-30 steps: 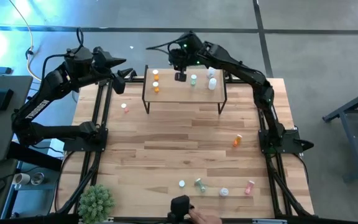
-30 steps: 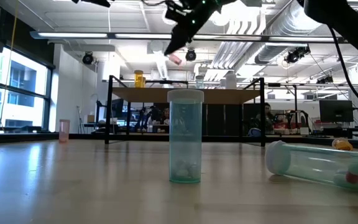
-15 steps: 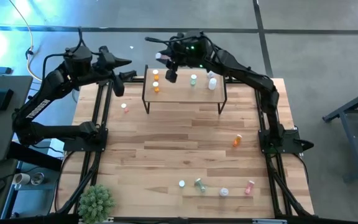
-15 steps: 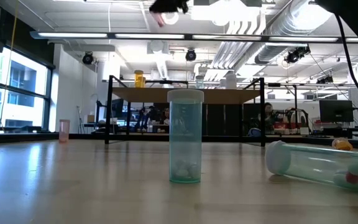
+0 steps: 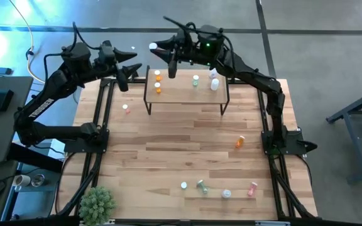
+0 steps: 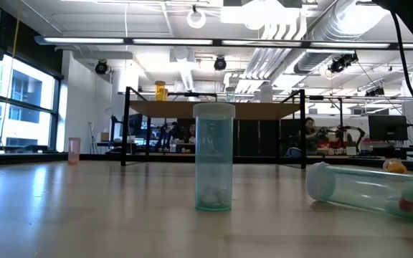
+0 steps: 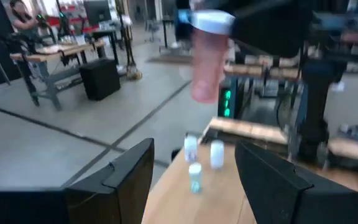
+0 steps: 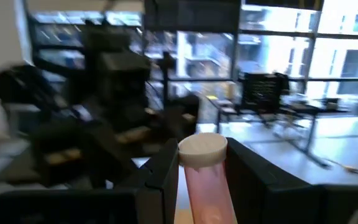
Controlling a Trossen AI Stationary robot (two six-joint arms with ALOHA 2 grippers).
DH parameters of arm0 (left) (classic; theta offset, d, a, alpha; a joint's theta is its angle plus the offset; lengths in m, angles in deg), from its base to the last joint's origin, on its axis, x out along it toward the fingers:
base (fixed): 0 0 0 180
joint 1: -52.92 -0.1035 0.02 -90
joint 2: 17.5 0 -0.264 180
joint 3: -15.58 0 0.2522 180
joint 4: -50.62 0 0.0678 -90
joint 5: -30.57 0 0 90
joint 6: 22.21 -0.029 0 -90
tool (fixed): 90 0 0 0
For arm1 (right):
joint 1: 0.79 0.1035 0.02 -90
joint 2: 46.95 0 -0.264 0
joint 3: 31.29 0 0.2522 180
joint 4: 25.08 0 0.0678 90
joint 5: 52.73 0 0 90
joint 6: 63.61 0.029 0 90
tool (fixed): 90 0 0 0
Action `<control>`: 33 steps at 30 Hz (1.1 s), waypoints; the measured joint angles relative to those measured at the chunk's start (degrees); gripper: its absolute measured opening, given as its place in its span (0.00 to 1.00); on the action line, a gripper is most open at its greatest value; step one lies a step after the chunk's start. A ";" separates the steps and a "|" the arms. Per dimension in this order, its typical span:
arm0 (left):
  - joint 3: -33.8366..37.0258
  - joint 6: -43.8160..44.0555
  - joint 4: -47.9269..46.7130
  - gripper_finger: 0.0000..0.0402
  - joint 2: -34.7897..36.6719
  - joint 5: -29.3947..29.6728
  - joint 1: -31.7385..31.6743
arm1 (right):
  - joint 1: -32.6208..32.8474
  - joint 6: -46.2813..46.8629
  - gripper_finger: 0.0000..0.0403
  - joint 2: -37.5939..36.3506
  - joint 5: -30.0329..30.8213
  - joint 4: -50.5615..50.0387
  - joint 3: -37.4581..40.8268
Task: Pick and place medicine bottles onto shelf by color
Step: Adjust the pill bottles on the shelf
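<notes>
My right gripper [image 5: 158, 48] is high above the far left corner of the shelf [image 5: 187, 94], shut on a pink medicine bottle [image 8: 205, 183] with a white cap [image 5: 153, 46]. My left gripper [image 5: 132, 70] hangs open just left of the shelf, facing that bottle [image 7: 205, 68] with nothing between its fingers. On the shelf stand two orange bottles [image 5: 158, 83], a green one [image 5: 196, 80] and two white ones [image 5: 215, 80]. A pink bottle [image 5: 126, 108] stands on the table left of the shelf. My right gripper pinches the pink bottle's body [image 8: 194, 186] just below the white cap, one finger on each side. The fingers come in level from the table's right side. The bottle stands upright with its cap up, lifted clear, well above the shelf.
Near the front edge are two green bottles, a white one and a pink one [image 5: 252, 188]. An orange bottle [image 5: 239, 142] lies at mid right. A green plant [image 5: 97, 202] sits at the near left corner.
My right gripper has risen from just over the shelf and gone toward the table's far left, tipping from pointing down to level and rolling. The pink bottle has gone up with it, still held. My left gripper has tipped up a little.
</notes>
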 joint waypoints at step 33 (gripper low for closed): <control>-0.04 10.62 27.04 0.53 -12.13 -10.77 1.90 | -4.62 19.95 0.23 -1.60 -15.70 3.94 0.04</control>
